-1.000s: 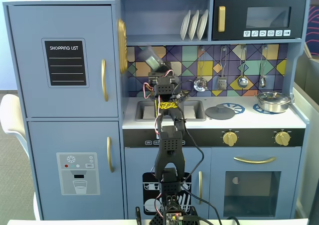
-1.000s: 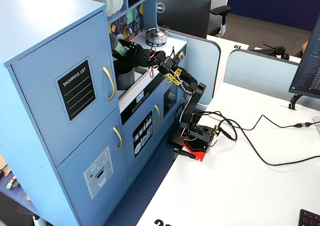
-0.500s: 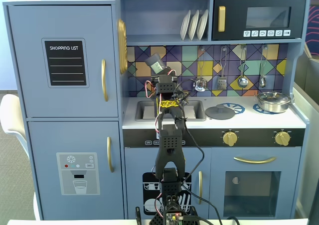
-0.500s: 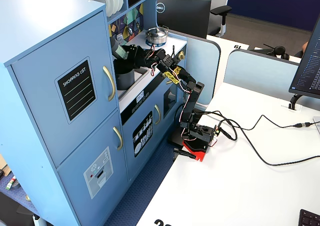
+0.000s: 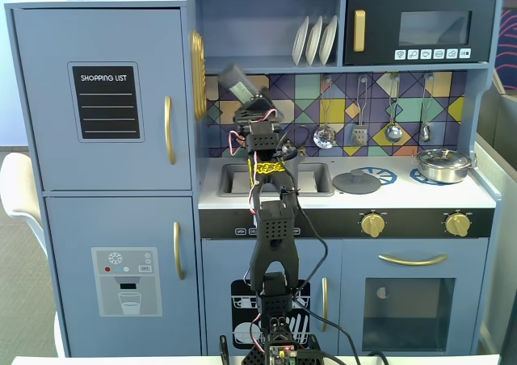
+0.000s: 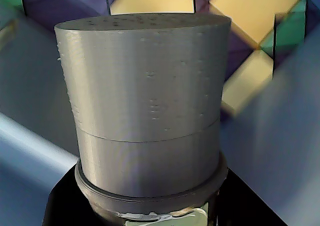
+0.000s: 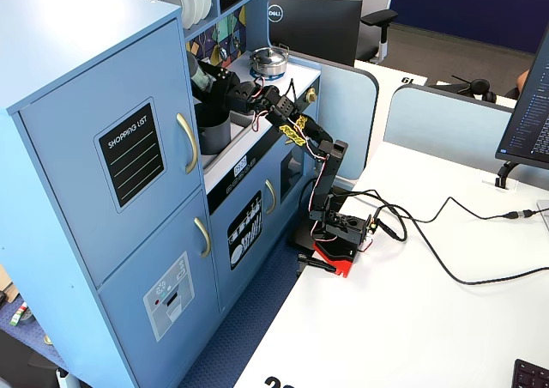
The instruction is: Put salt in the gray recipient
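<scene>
Since half a second ago my gripper [image 5: 247,100] has lifted, clamped on the tall gray cylindrical salt shaker [image 5: 237,82], tilted up-left over the sink of the blue toy kitchen [image 5: 105,220]. Office desks lie right. Its plain gray body [image 6: 145,86] fills the wrist view; the matte gray pot [image 7: 214,133] sits below.

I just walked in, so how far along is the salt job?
Done: the gripper has the salt lifted and tilted above the sink. In hand: carrying it over the gray pot. Left: whether any salt has gone in cannot be told; putting it down remains.
</scene>
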Controlling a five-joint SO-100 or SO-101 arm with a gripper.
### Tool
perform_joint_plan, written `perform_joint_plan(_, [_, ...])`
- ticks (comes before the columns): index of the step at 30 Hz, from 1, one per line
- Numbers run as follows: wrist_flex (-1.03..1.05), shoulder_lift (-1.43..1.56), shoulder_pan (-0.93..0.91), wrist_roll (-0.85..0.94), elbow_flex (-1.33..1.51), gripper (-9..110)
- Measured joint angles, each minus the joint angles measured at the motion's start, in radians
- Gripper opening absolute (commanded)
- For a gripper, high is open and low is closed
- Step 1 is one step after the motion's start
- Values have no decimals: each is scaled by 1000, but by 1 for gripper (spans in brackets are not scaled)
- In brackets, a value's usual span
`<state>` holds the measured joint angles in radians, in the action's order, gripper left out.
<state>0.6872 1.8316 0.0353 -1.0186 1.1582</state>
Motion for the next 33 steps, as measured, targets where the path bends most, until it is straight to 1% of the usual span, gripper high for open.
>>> perform_joint_plan(4, [163,-2,-23,-34,0,0])
perform_joint_plan(8, [199,-2,-25,-44,0,0])
perform_joint_plan(10, [160,-2,-20,-43,0,0])
perform_joint_plan(13, [15,-2,2,0,9,0])
perform_joint_plan(16, [-84,0,29,87,9,0])
perform_joint_plan(19, [-101,0,14,202,9,0])
perform_joint_plan(22, [-86,8,-44,380,17,0])
perform_joint_plan(25, [-84,64,-155,635,109,0])
perform_joint_plan(30, [-104,163,-413,1157,282,0])
perform_joint_plan(33, [-172,199,-581,1497,370,0])
